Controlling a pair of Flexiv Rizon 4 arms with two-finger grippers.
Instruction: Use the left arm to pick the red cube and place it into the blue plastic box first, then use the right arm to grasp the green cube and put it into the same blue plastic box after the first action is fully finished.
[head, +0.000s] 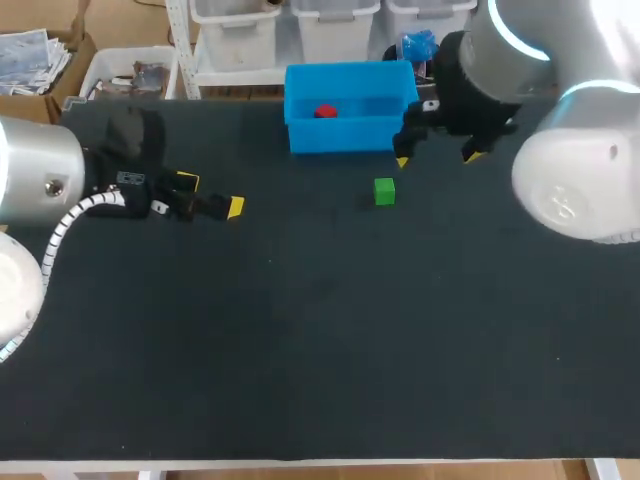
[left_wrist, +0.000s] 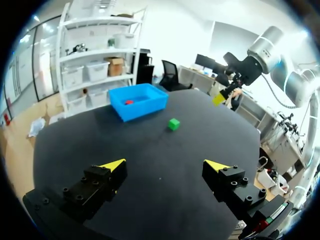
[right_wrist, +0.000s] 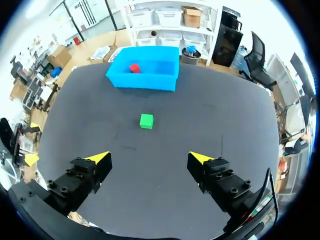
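The red cube (head: 325, 111) lies inside the blue plastic box (head: 349, 133) at the table's far edge. It shows there in both wrist views too, as the red cube (left_wrist: 129, 102) in the blue box (left_wrist: 140, 107) and the red cube (right_wrist: 134, 68) in the blue box (right_wrist: 150, 83). The green cube (head: 384, 191) sits on the black table just in front of the box, also seen as the green cube (left_wrist: 173, 124) and the green cube (right_wrist: 146, 121). My left gripper (head: 210, 196) is open and empty at the left side. My right gripper (head: 437, 157) hangs open above the table, right of the box and behind the green cube.
The black table surface (head: 320, 340) spreads wide in front of the cube. My other arm's gripper (left_wrist: 220, 97) shows across the table in the left wrist view. Beyond the box runs the table's far edge.
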